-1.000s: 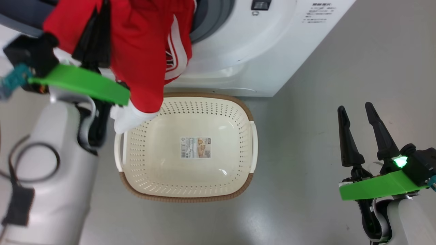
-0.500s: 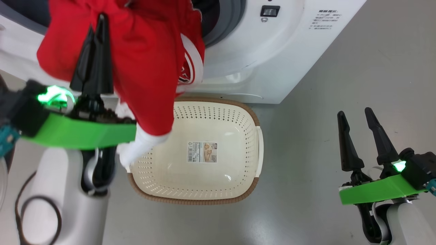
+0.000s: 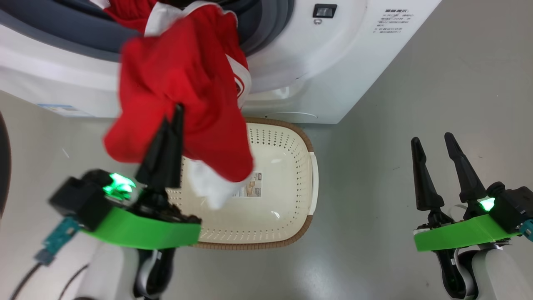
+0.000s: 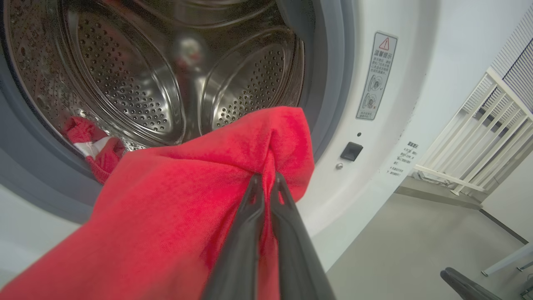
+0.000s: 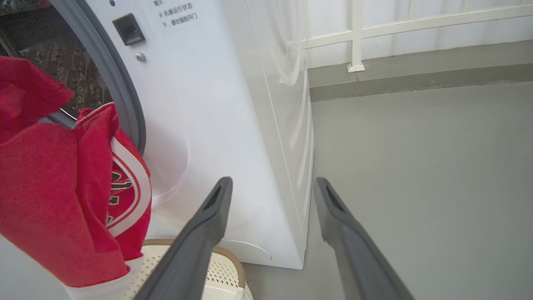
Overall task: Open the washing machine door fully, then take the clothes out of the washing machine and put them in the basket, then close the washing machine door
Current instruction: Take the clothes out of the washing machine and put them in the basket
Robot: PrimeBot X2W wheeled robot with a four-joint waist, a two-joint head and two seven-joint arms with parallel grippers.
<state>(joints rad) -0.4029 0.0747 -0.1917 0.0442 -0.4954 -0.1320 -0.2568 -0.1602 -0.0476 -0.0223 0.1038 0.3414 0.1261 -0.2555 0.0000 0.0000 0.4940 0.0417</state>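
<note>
The left gripper (image 3: 173,125) is clamped on the red clothes (image 3: 187,79), which hang lengthwise below its tips, the white hem over the basket (image 3: 310,179) just to its right. The right gripper (image 3: 433,141), fingers apart and empty, sits well beyond the basket, so the left arm is nearer.

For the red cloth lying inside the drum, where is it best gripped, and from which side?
Grip the raised red fold of the cloth, above its white stripe. Probably come in through the open mouth and down from above: it lies heaped low against the drum wall behind the grey gasket.
</note>
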